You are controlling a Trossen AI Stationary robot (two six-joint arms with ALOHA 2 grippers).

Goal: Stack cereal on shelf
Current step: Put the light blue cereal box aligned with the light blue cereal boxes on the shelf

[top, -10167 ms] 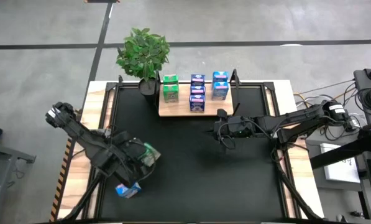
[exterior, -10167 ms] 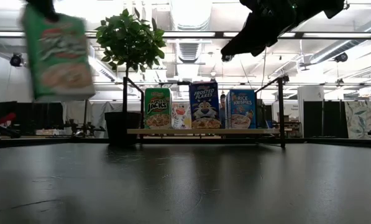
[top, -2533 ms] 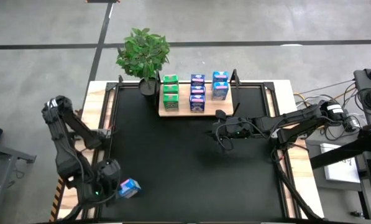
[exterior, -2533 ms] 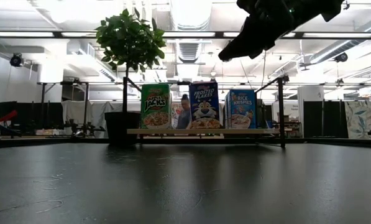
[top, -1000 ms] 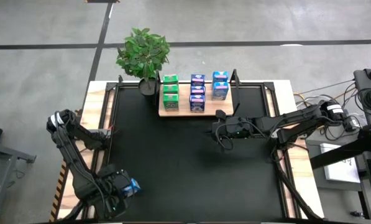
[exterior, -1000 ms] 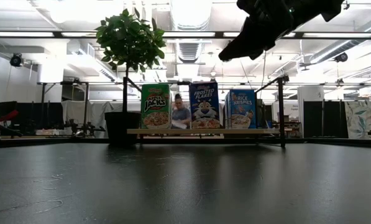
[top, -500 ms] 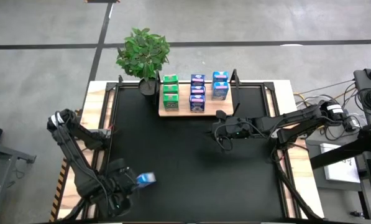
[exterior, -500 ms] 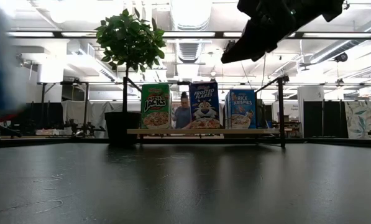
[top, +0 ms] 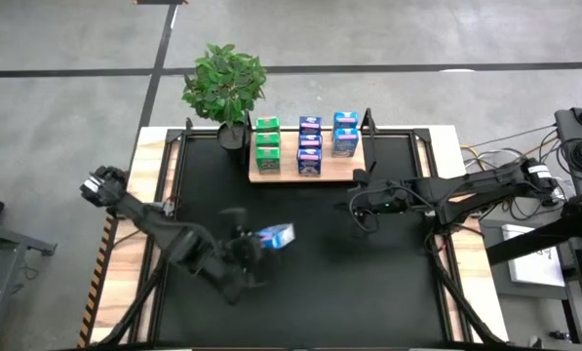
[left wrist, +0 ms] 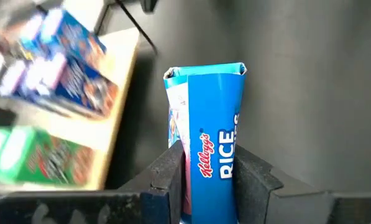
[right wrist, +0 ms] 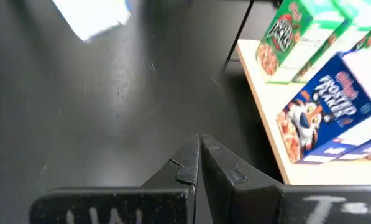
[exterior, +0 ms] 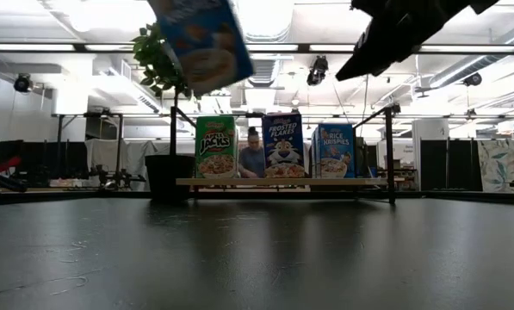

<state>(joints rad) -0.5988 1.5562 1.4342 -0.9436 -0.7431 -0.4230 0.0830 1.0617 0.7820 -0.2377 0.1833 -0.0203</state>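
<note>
As the left gripper carries a blue carton above the mat, well short of the shelf, its fingers clamp only the carton's lower end, so the box could pivot or slip out on the way. The carton rides tilted in the low view, and set down that way it could topple. Eight cartons already fill three columns on the shelf: three green, three dark blue, two lighter blue. A careless approach could clip the front row and knock boxes off the board. The right gripper hangs just in front of the shelf's right corner, fingers pressed shut on nothing, near the likely path. The held carton is narrow, bright blue with "Kellogg's RICE" lettering, its top flaps slightly creased.
</note>
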